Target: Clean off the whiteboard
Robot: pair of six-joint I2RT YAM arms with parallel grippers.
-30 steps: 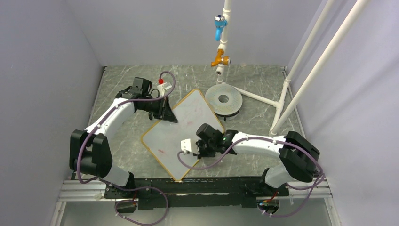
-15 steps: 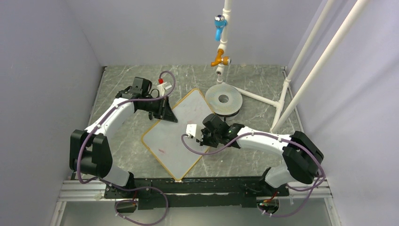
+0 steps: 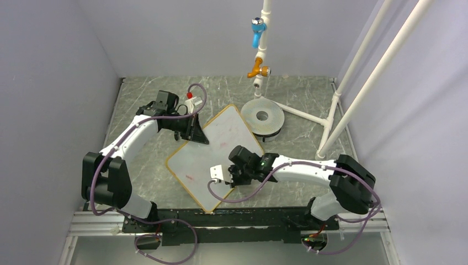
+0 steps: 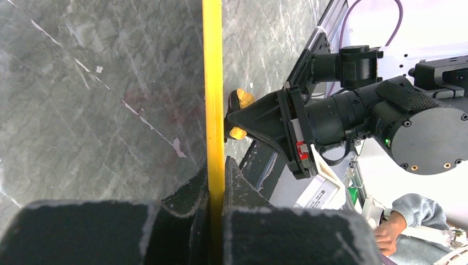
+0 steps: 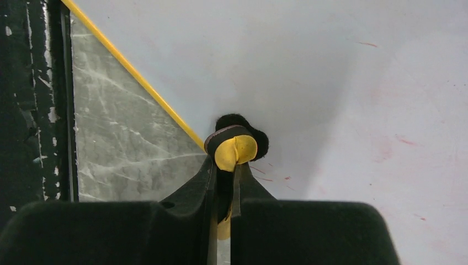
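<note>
Only faint, unreadable red smudges mark the whiteboard (image 3: 201, 157) around the eraser (image 5: 235, 152).

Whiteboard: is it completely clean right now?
No, red marks show on the whiteboard near the eraser in the right end effector.

Grey marbled table (image 3: 309, 94) inside pale lilac walls (image 3: 55, 66). Round grey disc (image 3: 273, 118), hole in centre, flat on table toward back. Above it in top view: vertical white pipe (image 3: 266, 11) with blue valve handle (image 3: 256, 30), orange tap (image 3: 258, 70) lower down. Two slanted white poles (image 3: 359, 58) at right. Small white camera mount with red cable plug on left gripper, back left. Left wrist view: person's hand (image 4: 389, 234), grey sleeve, bottom right corner.
</note>
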